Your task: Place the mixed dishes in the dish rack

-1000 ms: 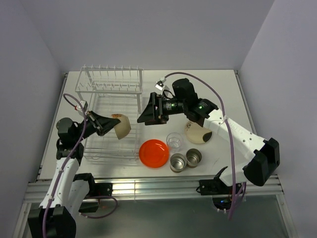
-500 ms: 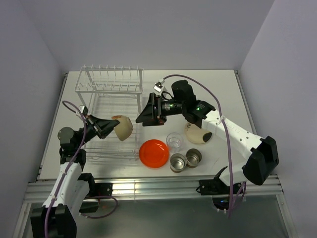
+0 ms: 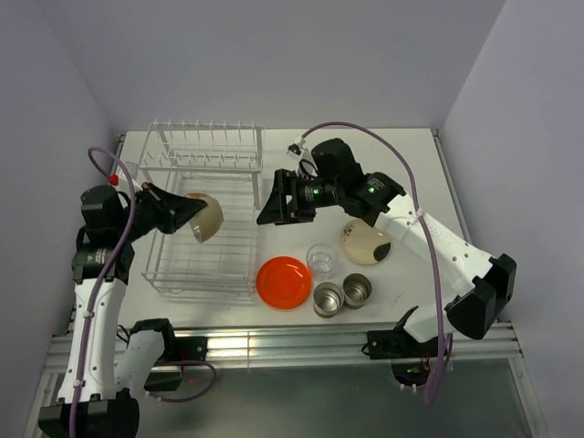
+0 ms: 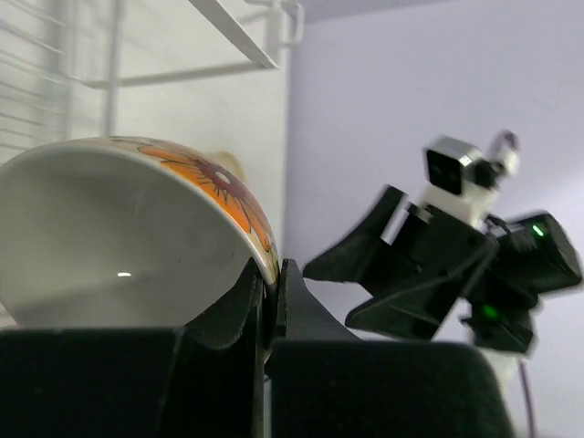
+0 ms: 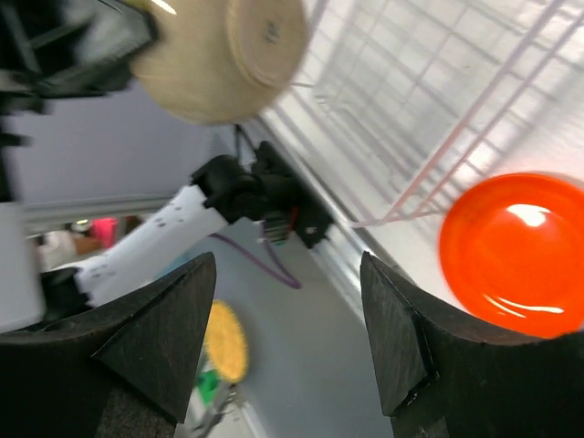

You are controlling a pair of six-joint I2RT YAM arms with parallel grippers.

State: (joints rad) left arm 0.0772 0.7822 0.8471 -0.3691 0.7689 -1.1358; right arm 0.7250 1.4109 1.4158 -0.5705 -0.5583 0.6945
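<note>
Loading looked barely begun. My left gripper [image 3: 189,219] was clamped shut on the rim of the white-beige bowl [image 3: 208,219], one finger inside and one outside. It held the bowl tipped on its side above the basket of the dish rack [image 3: 228,265], not set down. I saw nothing resting in the basket or among the prongs. My right gripper [image 3: 266,203] hung with its jaws spread wide and nothing between them, just beside the rack's right wall. Five pieces sat on the table [image 3: 401,155] to the right of the rack: the orange-red plate [image 3: 283,281] near its front corner, the clear glass [image 3: 321,258], the two steel cups [image 3: 328,297] side by side, and the cream plate [image 3: 367,243]. As I judged it, the bowl's placing came first, then all five.
</note>
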